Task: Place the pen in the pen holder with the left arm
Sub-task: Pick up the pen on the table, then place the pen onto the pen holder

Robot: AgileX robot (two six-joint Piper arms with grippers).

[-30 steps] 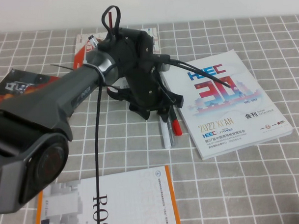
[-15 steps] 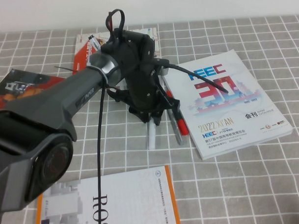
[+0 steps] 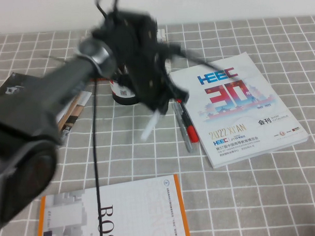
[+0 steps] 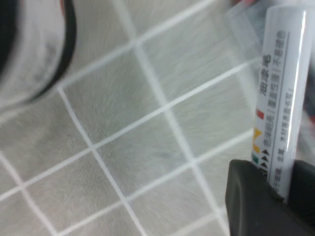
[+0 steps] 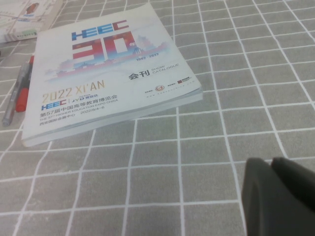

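My left gripper [image 3: 156, 108] is shut on the pen [image 3: 149, 127], a thick white marker that hangs tilted from it above the checked cloth. In the left wrist view the marker's lettered barrel [image 4: 279, 93] is clamped between the two black fingers [image 4: 248, 196]. The pen holder [image 3: 124, 93], a black cup with a white barcode label, stands just left of the gripper; it also shows as a dark blur in the left wrist view [image 4: 34, 49]. My right gripper [image 5: 273, 164] is shut and empty, low over the cloth, out of the high view.
A slim grey pen [image 3: 179, 126] and a red pen [image 3: 186, 130] lie beside the HEEC catalogue [image 3: 240, 107]. A ROS book [image 3: 114, 218] lies at the front and a dark book [image 3: 17, 89] at the left. The catalogue [image 5: 108, 69] lies ahead of the right gripper.
The left gripper has lifted the white marker off the cloth, and the pen holder now shows. The grey and red pens stay put.
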